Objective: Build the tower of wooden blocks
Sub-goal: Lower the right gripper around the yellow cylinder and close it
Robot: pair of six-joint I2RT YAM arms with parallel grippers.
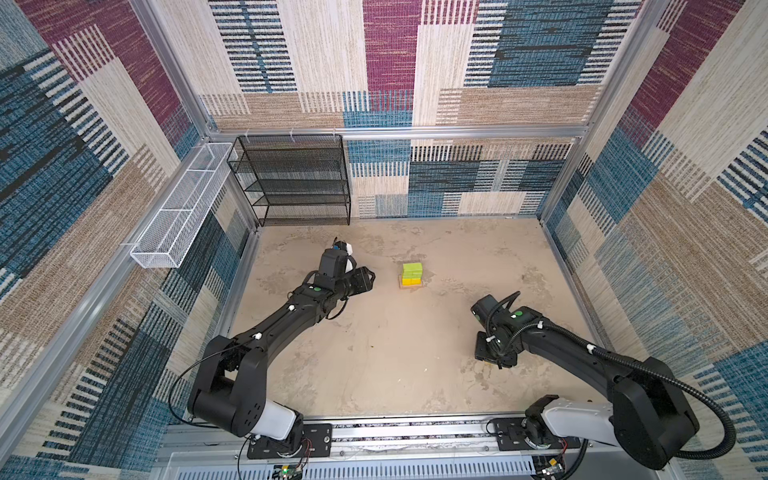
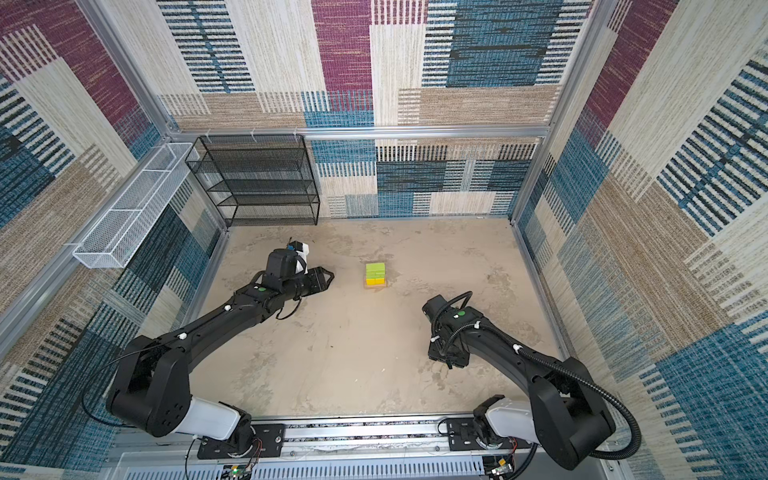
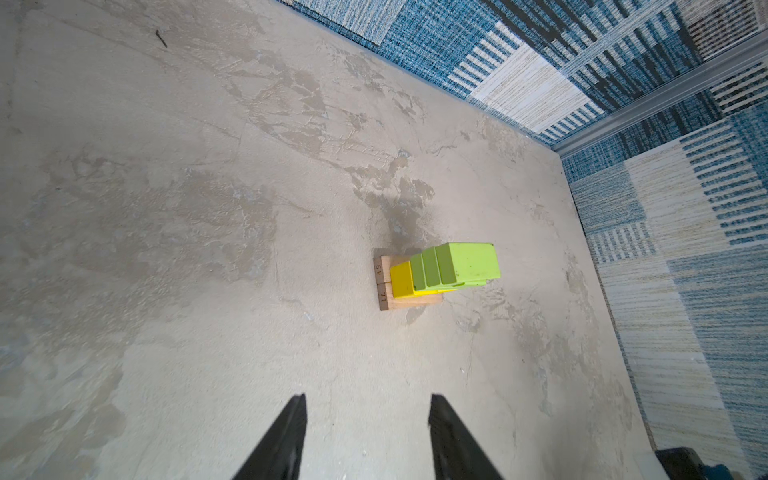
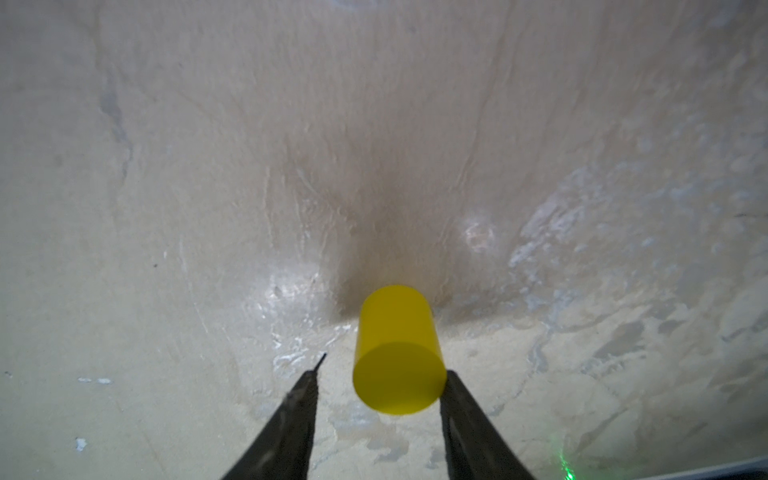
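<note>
The wood block tower (image 1: 412, 274) (image 2: 375, 274) stands mid-table: two tan bars (image 3: 384, 282) at the base, yellow cubes (image 3: 401, 280) on them, lime-green flat pieces (image 3: 469, 266) stacked on top. My left gripper (image 1: 371, 279) (image 3: 367, 399) is open and empty, a short way left of the tower and pointing at it. My right gripper (image 1: 496, 357) (image 4: 381, 376) points down at the table on the near right. The short yellow cylinder (image 4: 397, 353) stands between its open fingers: one finger touches it, the other is a gap away. The right arm hides the cylinder in both top views.
A black mesh shelf (image 1: 291, 178) stands at the back left against the wall. A white wire basket (image 1: 178, 208) hangs on the left wall. Patterned walls enclose the table on three sides, and the arm bases sit along the front rail (image 1: 399, 432).
</note>
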